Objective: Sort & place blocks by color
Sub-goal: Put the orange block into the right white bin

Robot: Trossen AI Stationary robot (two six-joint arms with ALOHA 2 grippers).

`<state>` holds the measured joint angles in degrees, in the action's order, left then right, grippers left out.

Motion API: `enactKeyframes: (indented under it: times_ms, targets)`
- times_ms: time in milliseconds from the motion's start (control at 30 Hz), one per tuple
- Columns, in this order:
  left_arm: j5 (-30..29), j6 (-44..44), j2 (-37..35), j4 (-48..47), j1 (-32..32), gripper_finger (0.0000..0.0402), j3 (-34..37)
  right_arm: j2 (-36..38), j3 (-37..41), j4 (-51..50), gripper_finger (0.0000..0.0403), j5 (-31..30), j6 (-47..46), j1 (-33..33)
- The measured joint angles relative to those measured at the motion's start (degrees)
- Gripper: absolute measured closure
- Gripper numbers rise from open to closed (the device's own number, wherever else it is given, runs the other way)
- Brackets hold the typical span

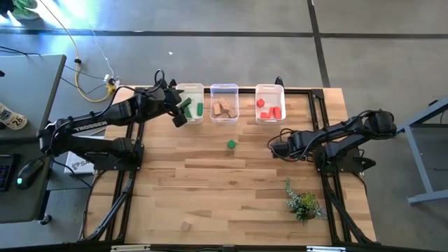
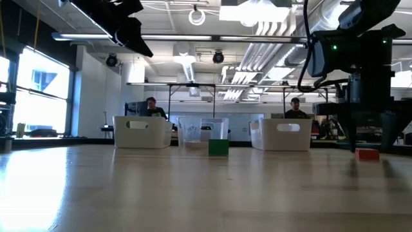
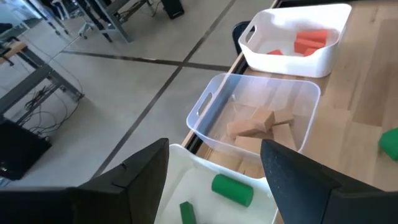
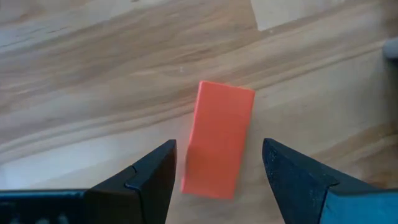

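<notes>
Red-painted, the short wooden bar (image 4: 217,140) lies flat on the pale plank tabletop (image 1: 210,189), directly under your right gripper (image 4: 217,165), whose fingers stand spread either side of it, not yet touching; expect it light, rigid and rather slick, so pinch across the two long faces near the middle; your left gripper (image 3: 214,171) hovers spread and empty over the white plastic bin holding green pieces (image 3: 186,186); one small green cube (image 1: 231,144) sits loose mid-table.

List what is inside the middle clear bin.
The middle clear bin holds a few tan wooden blocks, piled and touching. Any pieces beneath that pile are hidden.
</notes>
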<state>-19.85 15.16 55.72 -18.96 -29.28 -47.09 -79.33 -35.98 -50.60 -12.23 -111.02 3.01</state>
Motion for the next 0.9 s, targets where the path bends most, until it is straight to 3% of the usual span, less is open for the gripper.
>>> enactKeyframes:
  times_ms: [200,467,733,900]
  targets:
    - [-0.1,0.0,0.37,0.09,0.0,0.0158,0.0,0.2,3.33,4.9,0.0193,0.67,-0.02,-0.42]
    - [-0.1,0.0,0.37,2.75,0.0,0.0158,0.0,0.2,4.01,6.16,0.0306,0.67,2.08,-0.44]
    - [-0.29,-0.13,0.37,2.85,0.0,0.0158,0.0,2.17,0.66,8.04,0.0307,1.11,11.22,-0.5]
    - [-0.18,-2.45,0.37,3.44,0.01,0.0158,-0.01,4.94,-2.18,9.57,0.0307,-1.84,17.45,-1.27]
